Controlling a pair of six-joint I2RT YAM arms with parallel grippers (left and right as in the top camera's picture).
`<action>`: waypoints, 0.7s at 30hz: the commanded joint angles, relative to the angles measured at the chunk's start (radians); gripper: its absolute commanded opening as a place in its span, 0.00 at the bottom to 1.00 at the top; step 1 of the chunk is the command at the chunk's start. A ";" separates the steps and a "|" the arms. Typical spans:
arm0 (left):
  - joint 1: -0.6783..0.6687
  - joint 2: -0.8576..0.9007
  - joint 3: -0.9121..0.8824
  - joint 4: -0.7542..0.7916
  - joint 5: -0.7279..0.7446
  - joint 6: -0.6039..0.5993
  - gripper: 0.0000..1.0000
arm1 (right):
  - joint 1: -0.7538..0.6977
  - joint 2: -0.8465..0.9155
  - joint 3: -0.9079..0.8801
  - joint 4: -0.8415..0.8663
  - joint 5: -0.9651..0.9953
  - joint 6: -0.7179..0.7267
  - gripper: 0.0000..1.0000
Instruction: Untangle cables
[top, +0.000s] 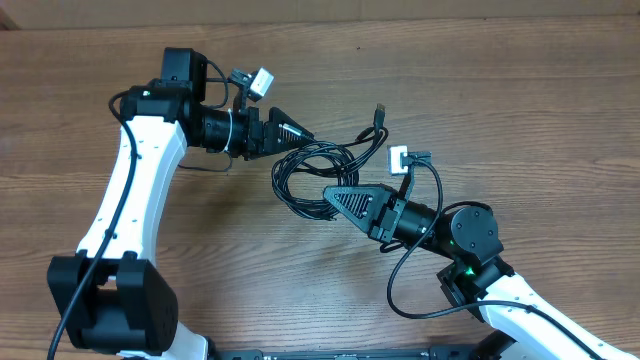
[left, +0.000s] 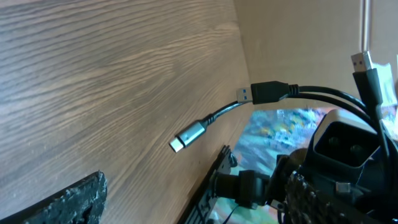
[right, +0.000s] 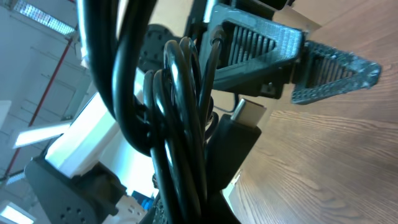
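Note:
The cables (top: 318, 168) form a tangled loop of thin black cord in the middle of the wooden table (top: 520, 80), with one plug (top: 380, 110) trailing toward the far side. My right gripper (top: 330, 198) is shut on the near side of the bundle; in the right wrist view the cables (right: 180, 124) fill the space above its jaws (right: 193, 211). My left gripper (top: 300, 133) is open at the bundle's upper left edge, touching nothing I can see. In the left wrist view its fingers (left: 68, 202) stand wide apart, and a silver-tipped plug (left: 185, 137) and a blue-cored plug (left: 261, 93) hang ahead.
Each arm's own thicker black wire runs along it, and the right arm's wire (top: 400, 280) loops over the table near its base. The left arm's white link (top: 130, 190) crosses the table's left side. The table's edge shows in the left wrist view.

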 joint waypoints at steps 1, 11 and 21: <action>0.002 0.034 0.001 0.000 0.075 0.122 0.88 | 0.003 -0.009 0.015 -0.023 -0.009 -0.095 0.04; 0.002 0.040 0.001 -0.023 0.167 0.277 0.81 | 0.003 -0.009 0.015 -0.092 -0.001 -0.130 0.04; 0.076 0.040 0.002 -0.026 -0.108 0.217 0.90 | 0.003 -0.009 0.015 -0.202 0.031 -0.124 0.04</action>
